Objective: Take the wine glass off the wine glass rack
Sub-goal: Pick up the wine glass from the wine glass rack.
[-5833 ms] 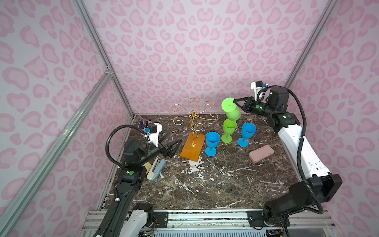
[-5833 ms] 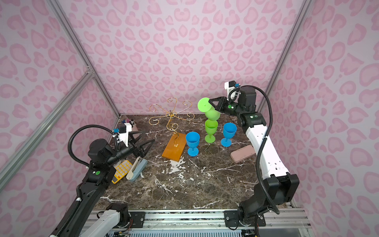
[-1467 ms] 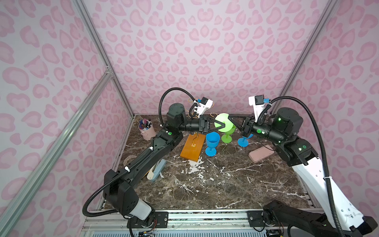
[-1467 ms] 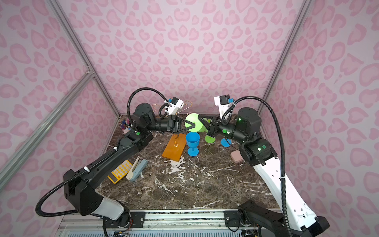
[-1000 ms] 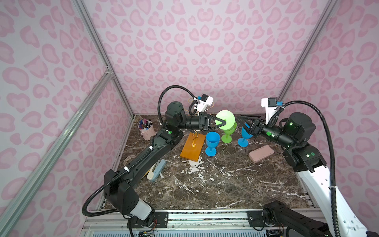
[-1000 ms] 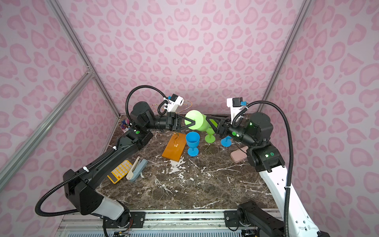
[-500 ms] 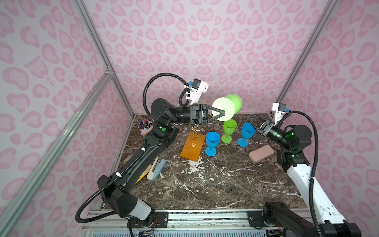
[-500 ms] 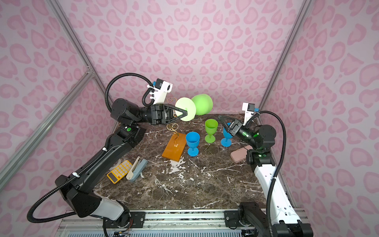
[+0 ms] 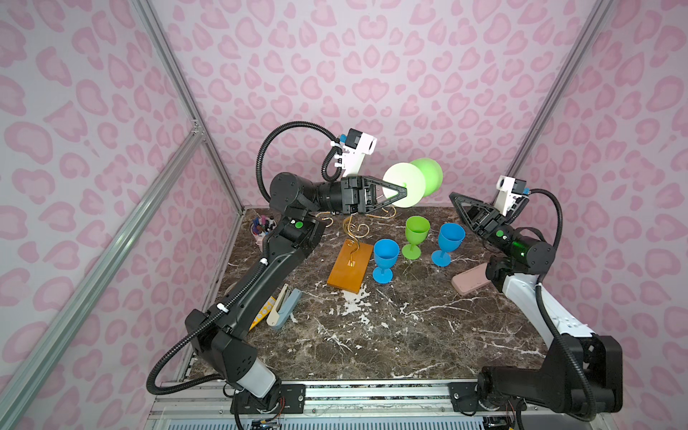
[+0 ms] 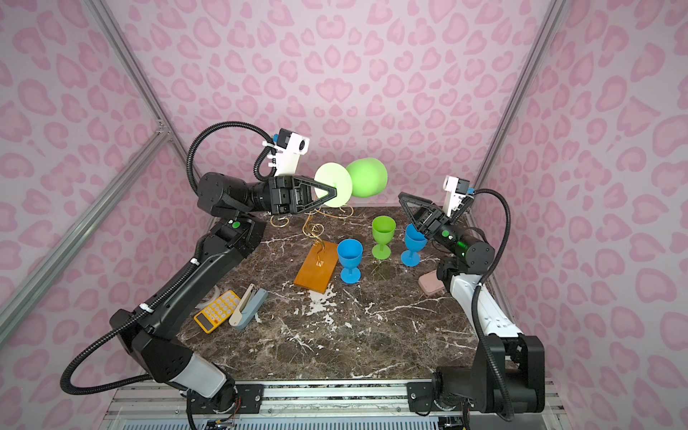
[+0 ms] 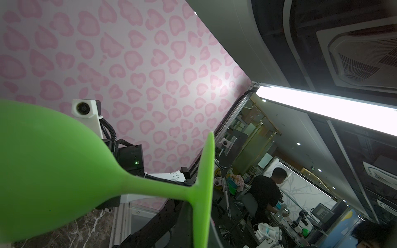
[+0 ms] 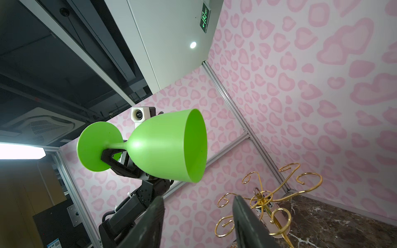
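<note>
A lime green wine glass point(image 9: 428, 177) point(image 10: 368, 182) hangs on its side in the air, above and to the right of the wine glass rack, touching none of its arms. My left gripper point(image 9: 404, 191) point(image 10: 333, 193) is shut on its stem next to the foot; in the left wrist view the glass point(image 11: 53, 161) fills the frame over the gripper point(image 11: 191, 204). The rack point(image 9: 352, 231) point(image 10: 316, 270) is gold wire on an orange-brown base, and its curled arms point(image 12: 262, 197) carry nothing. Off to the right, my right gripper point(image 9: 456, 199) point(image 12: 198, 199) is open and empty, facing the glass point(image 12: 167, 146).
Two blue goblets point(image 9: 385, 257) point(image 9: 450, 238) and a green goblet point(image 9: 416, 234) stand upright right of the rack base. A pink case point(image 9: 471, 283) lies under the right arm. A stapler point(image 9: 284, 307), a yellow calculator point(image 10: 217, 311) and a pen cup point(image 9: 262, 229) sit on the left.
The right gripper, which earlier held the glass, has opened and drawn back to the right. The left gripper has taken the glass by the stem and raised it above the rack.
</note>
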`<state>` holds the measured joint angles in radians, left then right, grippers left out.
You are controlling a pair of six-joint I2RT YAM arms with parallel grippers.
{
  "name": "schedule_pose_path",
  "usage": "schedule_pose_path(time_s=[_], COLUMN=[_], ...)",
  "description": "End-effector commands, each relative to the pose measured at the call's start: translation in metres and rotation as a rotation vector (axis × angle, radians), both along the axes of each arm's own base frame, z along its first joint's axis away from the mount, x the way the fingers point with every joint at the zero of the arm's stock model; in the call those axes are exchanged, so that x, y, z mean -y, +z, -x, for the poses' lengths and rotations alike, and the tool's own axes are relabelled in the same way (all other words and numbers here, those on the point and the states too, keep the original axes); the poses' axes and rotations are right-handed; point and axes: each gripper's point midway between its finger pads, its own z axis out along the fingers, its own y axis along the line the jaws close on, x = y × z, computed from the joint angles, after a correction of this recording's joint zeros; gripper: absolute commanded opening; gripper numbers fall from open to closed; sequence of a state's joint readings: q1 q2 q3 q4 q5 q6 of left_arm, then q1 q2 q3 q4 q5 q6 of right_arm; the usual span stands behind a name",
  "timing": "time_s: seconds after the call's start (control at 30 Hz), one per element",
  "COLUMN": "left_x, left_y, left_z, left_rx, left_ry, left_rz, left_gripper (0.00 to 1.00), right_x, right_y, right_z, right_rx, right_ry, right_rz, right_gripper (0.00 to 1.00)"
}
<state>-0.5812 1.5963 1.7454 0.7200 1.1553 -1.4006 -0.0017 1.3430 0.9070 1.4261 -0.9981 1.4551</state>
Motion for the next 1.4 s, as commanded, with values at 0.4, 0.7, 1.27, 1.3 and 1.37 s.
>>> schedule_pose_path(time_s=[0.4, 0.7, 1.27, 1.3, 1.37], left_x=[-0.019, -0.022, -0.032, -0.031, -0.032], left_y=[0.024, 0.022, 0.019, 0.019, 0.018], left_z=[-0.043, -0.054, -0.065, -0.066, -0.067], left_rx=[-0.141, -0.18, -0.239, -0.244, -0.254], left_ry=[-0.125, -0.161, -0.178, -0.182, -0.189], left_rz=[0.188, 0.217, 0.237, 0.238, 0.24], left_gripper=[0.04, 0.03, 0.04, 0.04, 0.03], right_x=[-0.036, -0.046, -0.03, -0.03, -0.031], right_y=[0.023, 0.033, 0.039, 0.042, 0.043], right_z=[-0.017, -0.033, -0.055, -0.056, -0.06], right_rx=[0.19, 0.222, 0.244, 0.25, 0.254], right_ry=[0.107, 0.136, 0.115, 0.117, 0.125], right_rz=[0.056, 0.061, 0.098, 0.101, 0.105], right_gripper=[0.54, 0.54, 0.53, 0.53, 0.53])
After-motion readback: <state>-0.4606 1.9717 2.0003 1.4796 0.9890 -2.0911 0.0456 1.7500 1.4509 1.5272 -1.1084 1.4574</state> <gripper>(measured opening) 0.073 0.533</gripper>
